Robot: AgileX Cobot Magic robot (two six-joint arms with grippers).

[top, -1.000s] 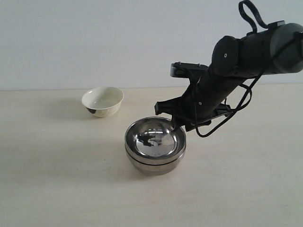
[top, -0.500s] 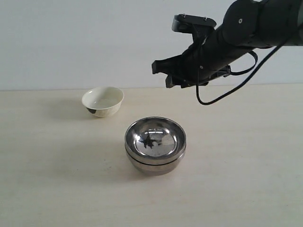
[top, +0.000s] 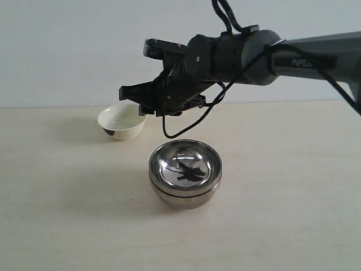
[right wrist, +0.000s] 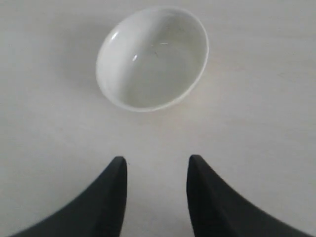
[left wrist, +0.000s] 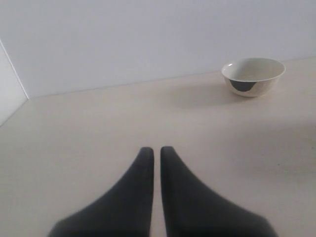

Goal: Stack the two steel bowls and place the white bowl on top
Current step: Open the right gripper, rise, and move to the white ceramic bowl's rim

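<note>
The two steel bowls (top: 185,174) sit nested one in the other at the middle of the table. The white bowl (top: 122,121) stands upright behind them to the left; it also shows as the white bowl (right wrist: 153,58) from above and the white bowl (left wrist: 253,76) far off. My right gripper (top: 135,100) hangs in the air just right of and above the white bowl, open and empty, with the right gripper (right wrist: 155,168) short of the bowl's rim. The left gripper (left wrist: 155,153) is shut, empty, high over bare table, and out of the exterior view.
The pale wooden table (top: 293,197) runs back to a white wall. The right arm (top: 316,53) reaches across from the right, above the stacked bowls, with a loose black cable (top: 186,127) hanging below it.
The right gripper rose from the steel bowls' rim, then swung left to hover by the white bowl. The bowls have not moved.
</note>
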